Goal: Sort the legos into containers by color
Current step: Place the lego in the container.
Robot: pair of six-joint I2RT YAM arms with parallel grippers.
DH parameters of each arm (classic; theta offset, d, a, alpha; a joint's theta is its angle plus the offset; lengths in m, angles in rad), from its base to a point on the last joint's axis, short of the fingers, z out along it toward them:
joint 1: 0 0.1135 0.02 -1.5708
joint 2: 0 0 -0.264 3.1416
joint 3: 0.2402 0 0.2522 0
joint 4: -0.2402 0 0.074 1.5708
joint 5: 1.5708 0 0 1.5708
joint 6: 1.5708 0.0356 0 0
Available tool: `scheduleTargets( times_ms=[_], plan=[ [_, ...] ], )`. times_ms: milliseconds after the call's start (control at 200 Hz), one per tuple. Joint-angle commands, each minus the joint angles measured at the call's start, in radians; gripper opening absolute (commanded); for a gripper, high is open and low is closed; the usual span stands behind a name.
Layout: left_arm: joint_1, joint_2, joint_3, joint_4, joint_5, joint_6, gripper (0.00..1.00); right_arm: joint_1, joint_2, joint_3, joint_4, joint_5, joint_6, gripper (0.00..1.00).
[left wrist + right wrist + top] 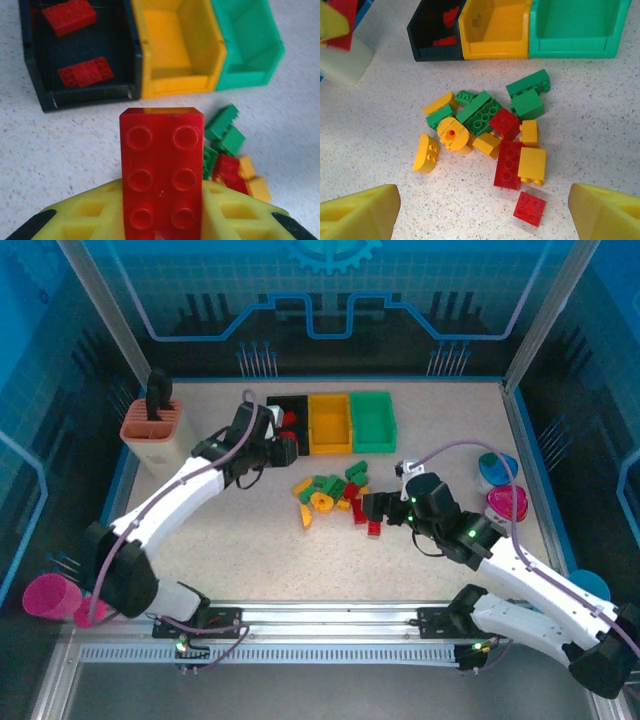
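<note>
No words, numbers or brand names can be read anywhere. The back wall carries a blue gear emblem without lettering. Faint moulded marks on the inner wall of the yellow bin, ahead of the right hand, are too blurred to read.

We log left arm at 8 o'clock, right arm at 4: white, black joints, lilac cables, yellow pads.
</note>
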State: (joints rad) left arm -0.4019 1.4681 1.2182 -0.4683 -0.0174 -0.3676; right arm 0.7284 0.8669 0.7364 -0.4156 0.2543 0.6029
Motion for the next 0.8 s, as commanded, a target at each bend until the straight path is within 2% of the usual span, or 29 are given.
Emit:
scheduleTargets(
  times_ms=[0, 210, 555, 795],
  plan=[
    [0.06, 0.127, 0.076, 0.031, 0.041, -0.011, 0.33, 0.011, 0.016, 0.008, -0.065, 0.005, 0.017, 0.88],
    [0.102, 0.317, 0.234, 0.011, 0.016, -0.006, 0.33, 0.014, 0.051, 0.025, -0.169, -0.003, 0.02, 0.87],
    [0.118, 0.602, 0.556, -0.149, -0.044, 0.072, 0.33, 0.028, 0.049, -0.024, -0.169, -0.025, 0.046, 0.86],
    [0.125, 0.704, 0.678, -0.205, -0.036, 0.082, 0.37, 0.035, 0.043, -0.017, -0.172, -0.032, 0.034, 0.86]
  ],
)
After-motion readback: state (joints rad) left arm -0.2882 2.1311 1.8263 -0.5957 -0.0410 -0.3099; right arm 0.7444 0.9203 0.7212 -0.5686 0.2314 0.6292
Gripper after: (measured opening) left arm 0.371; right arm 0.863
